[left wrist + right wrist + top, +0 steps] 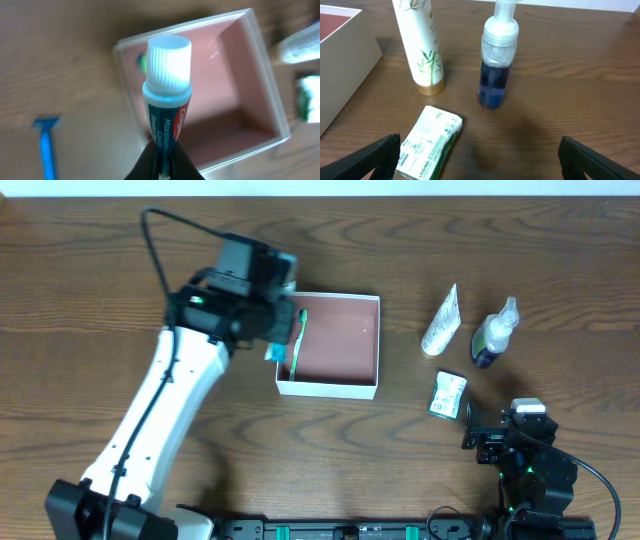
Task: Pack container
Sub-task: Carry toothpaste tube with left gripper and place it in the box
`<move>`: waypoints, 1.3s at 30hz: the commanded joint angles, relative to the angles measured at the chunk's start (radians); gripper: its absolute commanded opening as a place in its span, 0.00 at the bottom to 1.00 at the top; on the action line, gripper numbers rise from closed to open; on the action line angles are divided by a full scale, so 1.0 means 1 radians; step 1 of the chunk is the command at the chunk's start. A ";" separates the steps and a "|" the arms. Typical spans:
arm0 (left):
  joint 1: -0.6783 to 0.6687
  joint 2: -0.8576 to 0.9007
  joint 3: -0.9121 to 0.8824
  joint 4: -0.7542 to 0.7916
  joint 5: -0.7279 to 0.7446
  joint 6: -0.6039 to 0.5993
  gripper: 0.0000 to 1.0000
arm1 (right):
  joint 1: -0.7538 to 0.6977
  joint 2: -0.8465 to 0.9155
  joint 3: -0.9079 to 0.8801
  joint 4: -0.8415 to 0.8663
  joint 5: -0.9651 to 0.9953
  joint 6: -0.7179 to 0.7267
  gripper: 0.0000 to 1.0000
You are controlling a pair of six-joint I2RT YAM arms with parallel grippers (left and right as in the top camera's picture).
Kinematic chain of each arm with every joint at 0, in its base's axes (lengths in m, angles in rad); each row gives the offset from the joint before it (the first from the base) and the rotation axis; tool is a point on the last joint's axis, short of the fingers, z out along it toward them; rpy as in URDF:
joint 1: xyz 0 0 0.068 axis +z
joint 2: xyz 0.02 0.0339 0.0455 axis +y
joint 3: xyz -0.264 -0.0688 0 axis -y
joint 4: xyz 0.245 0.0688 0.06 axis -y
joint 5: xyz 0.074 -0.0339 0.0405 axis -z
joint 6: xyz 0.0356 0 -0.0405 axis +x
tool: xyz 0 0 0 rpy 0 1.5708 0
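The container (330,388), a shallow white-walled box with a pink-brown inside, stands mid-table; it also shows in the left wrist view (272,100) and at the left edge of the right wrist view (342,75). My left gripper (165,157) is shut on a toothpaste tube (167,85) with a white cap and holds it above the box's left part. In the overhead view the left gripper (262,310) hangs over the box's left wall. A green toothbrush (298,338) lies inside along that wall. My right gripper (480,160) is open and empty at the front right (500,442).
A blue razor (47,145) lies on the table just left of the box. Right of the box are a white tube (441,322), a pump bottle with blue liquid (493,335) and a green-and-white soap pack (448,395), all also in the right wrist view.
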 commanded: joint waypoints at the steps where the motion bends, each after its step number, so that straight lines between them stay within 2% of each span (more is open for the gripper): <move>1: -0.058 0.033 0.002 0.067 0.003 -0.058 0.06 | -0.006 -0.004 -0.002 -0.001 -0.004 -0.013 0.99; 5: -0.100 0.107 0.002 0.137 -0.037 -0.108 0.06 | -0.006 -0.004 -0.002 -0.001 -0.004 -0.013 0.99; 13: -0.106 0.325 0.002 0.138 -0.051 -0.120 0.06 | -0.006 -0.004 -0.002 -0.001 -0.004 -0.013 0.99; 21: -0.106 0.389 0.002 0.129 -0.055 -0.119 0.06 | -0.006 -0.004 -0.002 -0.001 -0.004 -0.013 0.98; 24: -0.106 0.391 0.002 0.125 -0.056 -0.117 0.17 | -0.006 -0.004 -0.002 -0.001 -0.004 -0.013 0.99; 29: -0.099 0.371 0.005 0.105 -0.062 -0.086 0.17 | -0.006 -0.004 -0.002 -0.001 -0.004 -0.013 0.99; 30: -0.099 0.359 0.009 0.092 -0.062 -0.086 0.22 | -0.006 -0.004 -0.002 -0.001 -0.004 -0.013 0.99; 32: -0.100 0.335 0.024 0.064 -0.062 -0.086 0.24 | -0.006 -0.004 -0.002 -0.001 -0.004 -0.013 0.99; 36: -0.100 0.232 0.056 0.000 -0.062 -0.086 0.24 | -0.006 -0.004 -0.002 -0.001 -0.004 -0.013 0.99; 39: -0.095 0.113 0.062 -0.023 -0.088 -0.085 0.30 | -0.006 -0.004 -0.002 -0.001 -0.004 -0.013 0.99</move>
